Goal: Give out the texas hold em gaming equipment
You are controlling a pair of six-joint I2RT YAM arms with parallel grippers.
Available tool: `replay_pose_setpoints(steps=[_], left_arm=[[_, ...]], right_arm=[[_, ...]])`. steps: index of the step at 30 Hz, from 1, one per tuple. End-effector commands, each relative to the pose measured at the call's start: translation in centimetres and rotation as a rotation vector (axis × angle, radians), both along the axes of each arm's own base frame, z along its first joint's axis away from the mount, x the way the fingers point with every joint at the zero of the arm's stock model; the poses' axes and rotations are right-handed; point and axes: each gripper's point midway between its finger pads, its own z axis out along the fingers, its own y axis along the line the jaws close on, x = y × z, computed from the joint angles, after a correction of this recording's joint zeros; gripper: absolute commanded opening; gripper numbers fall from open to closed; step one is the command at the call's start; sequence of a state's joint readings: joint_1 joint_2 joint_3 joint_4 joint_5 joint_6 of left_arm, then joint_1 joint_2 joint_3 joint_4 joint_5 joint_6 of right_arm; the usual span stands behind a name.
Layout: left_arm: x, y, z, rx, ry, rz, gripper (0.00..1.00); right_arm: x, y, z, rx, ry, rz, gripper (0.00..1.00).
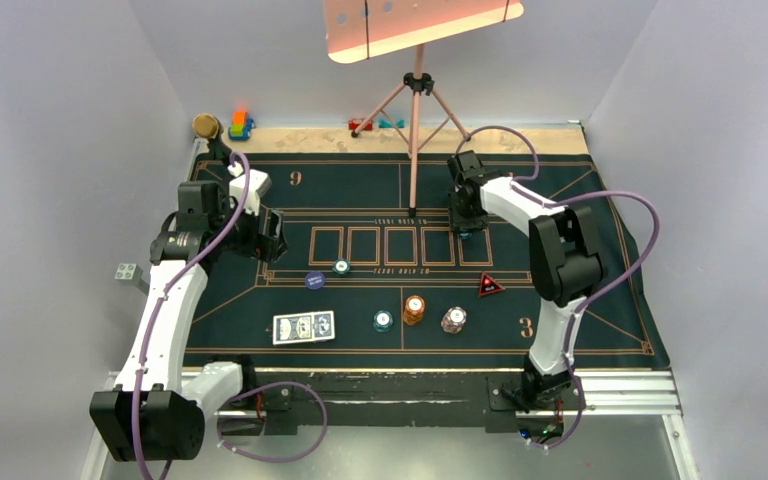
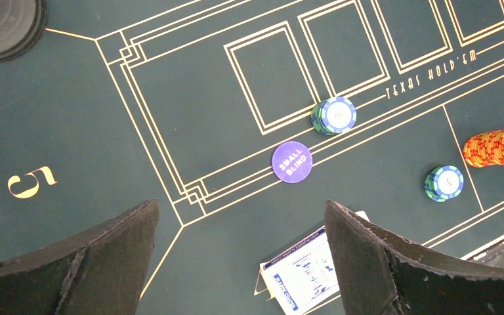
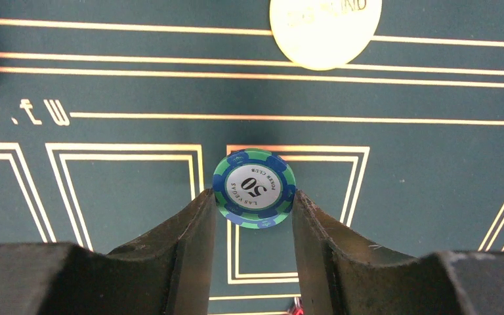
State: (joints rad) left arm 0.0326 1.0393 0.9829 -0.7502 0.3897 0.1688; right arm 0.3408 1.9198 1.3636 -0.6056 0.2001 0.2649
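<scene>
My right gripper (image 3: 252, 197) is shut on a teal poker chip (image 3: 254, 188) above the rightmost card box of the green mat; it shows in the top view (image 1: 467, 228). A yellow disc (image 3: 325, 29) lies just beyond. My left gripper (image 2: 241, 210) is open and empty above the mat, at the left in the top view (image 1: 263, 238). Ahead of it lie the dark blue small-blind disc (image 2: 292, 161), a teal chip stack (image 2: 334, 115) and the blue-backed cards (image 2: 298, 272). A second teal stack (image 1: 383, 321), orange stack (image 1: 414, 309), pinkish-white stack (image 1: 453, 319) and red-black triangular marker (image 1: 489, 286) sit nearer the front.
A tripod (image 1: 416, 120) with a pink board stands at the mat's back middle. A gold-topped black stand (image 1: 206, 126) and toy blocks (image 1: 241, 125) are at the back left, more blocks (image 1: 375, 124) behind the tripod. White walls enclose the table.
</scene>
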Motion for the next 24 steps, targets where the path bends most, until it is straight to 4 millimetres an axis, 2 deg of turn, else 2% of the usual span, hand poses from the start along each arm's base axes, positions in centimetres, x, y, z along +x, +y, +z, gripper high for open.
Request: replay_pose_setpoints(steps=[1,3,6,10,14,17,19,21,24], left_arm=[[0.0,-0.1,-0.1,-0.005,-0.007,-0.020,1.00],[0.0,-0.1,-0.1,-0.005,-0.007,-0.020,1.00],[-0.1,-0.1,-0.1,-0.006,-0.006,-0.019,1.00],[-0.1,-0.1,-0.1,-0.005,-0.006,-0.019,1.00],[0.0,-0.1,-0.1,-0.005,-0.004,-0.019,1.00],[0.0,-0.1,-0.1,-0.007,-0.004,-0.018,1.00],[0.0,-0.1,-0.1,-0.007,-0.002,-0.018,1.00],[-0.1,-0.1,-0.2,-0.007,-0.002,-0.019,1.00],[-0.1,-0.2,-0.2,-0.008,-0.001,-0.021,1.00]], right_arm=[[3.0,0.5,1.7,0.015,-0.100,-0.035,0.02],[2.9,0.6,1.3,0.016,-0.084,-0.034,0.19],[2.7,0.7,1.1,0.026,-0.073,-0.035,0.51],[2.6,0.9,2.3,0.049,-0.098,-0.035,0.71],[2.8,1.2,5.3,0.071,-0.151,-0.024,0.80],[2.3,2.8,8.4,0.119,-0.206,0.032,0.84],[1.1,4.9,10.7,0.164,-0.244,0.113,0.88],[-0.7,7.8,12.1,0.186,-0.267,0.220,0.90],[-4.8,12.7,12.4,0.201,-0.265,0.396,0.92]])
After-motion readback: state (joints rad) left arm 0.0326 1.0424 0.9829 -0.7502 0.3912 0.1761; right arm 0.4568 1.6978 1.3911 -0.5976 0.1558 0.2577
